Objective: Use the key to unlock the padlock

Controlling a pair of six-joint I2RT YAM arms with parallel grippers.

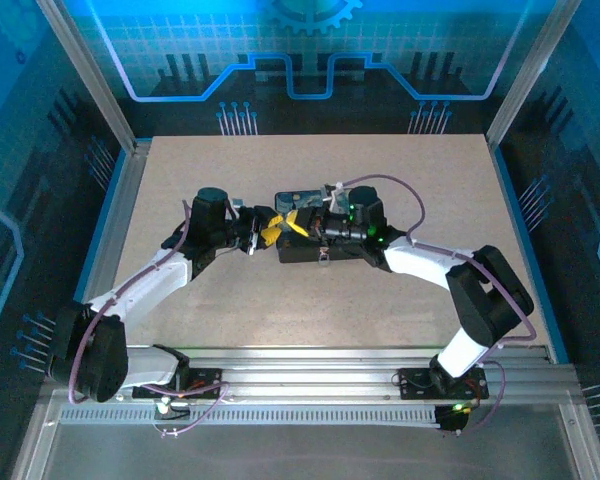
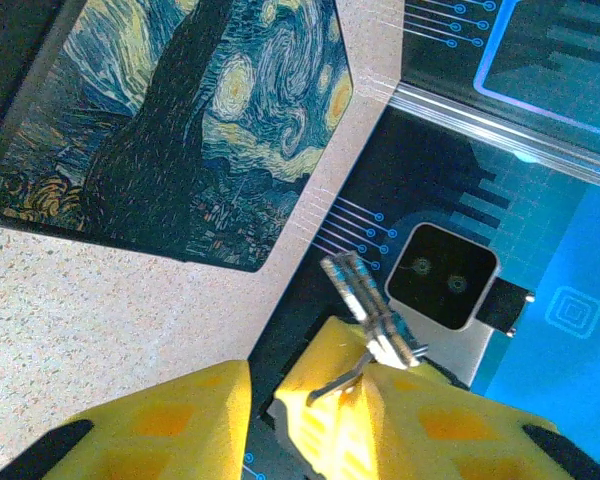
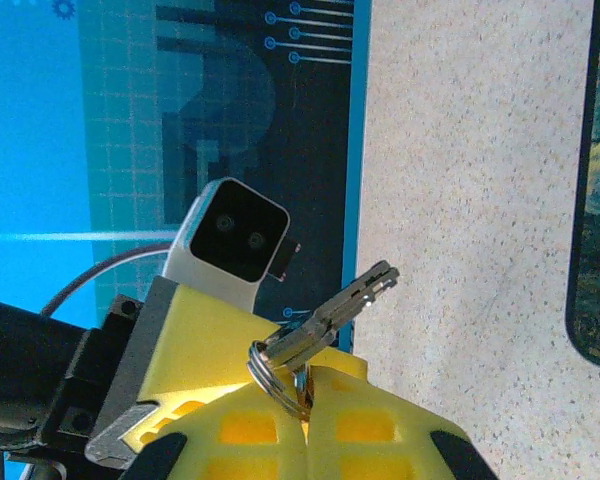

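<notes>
The key [image 3: 332, 308] is a tiny bunch of silvery blades, thin and notched at the tips, fanned out from a small wire ring. The right claw [image 3: 305, 390] is clenched on that ring, and the blades jut past its yellow fingertips. The bunch hangs clear of the desk [image 1: 330, 310] near its middle, just off the side of the painted box [image 2: 180, 130] that faces the desk's left edge. The left claw [image 2: 263, 405] meets it tip to tip, released with fingers parted. Whether it touches the blades is hard to tell.
</notes>
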